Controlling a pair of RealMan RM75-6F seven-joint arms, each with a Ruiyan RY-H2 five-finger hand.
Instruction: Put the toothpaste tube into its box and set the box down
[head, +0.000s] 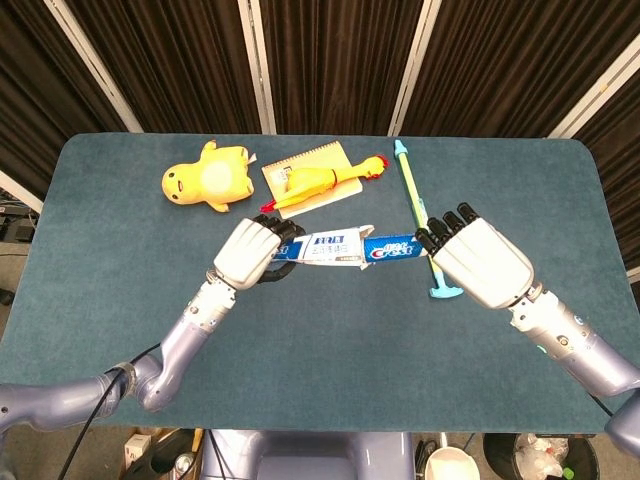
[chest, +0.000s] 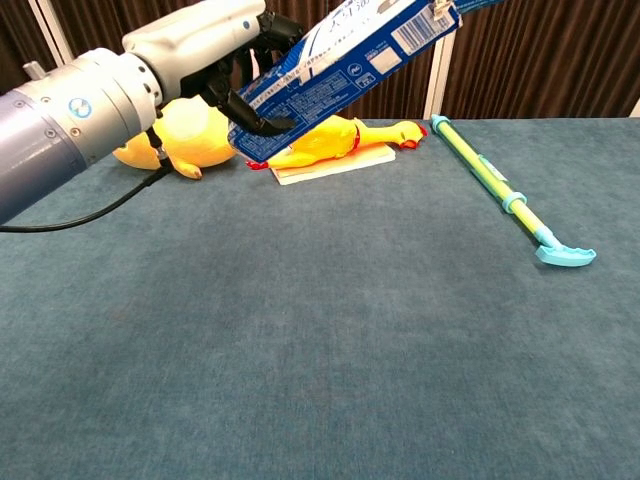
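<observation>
My left hand grips the blue and white toothpaste box by its left end and holds it tilted above the table, open end to the right. The blue toothpaste tube pokes out of that open end. My right hand holds the tube's far end with its fingers. In the chest view only a sliver of the tube shows at the top edge, and the right hand is out of frame.
A yellow duck toy lies at the back left. A rubber chicken rests on a notepad behind the box. A long green and blue stick lies under my right hand's fingers.
</observation>
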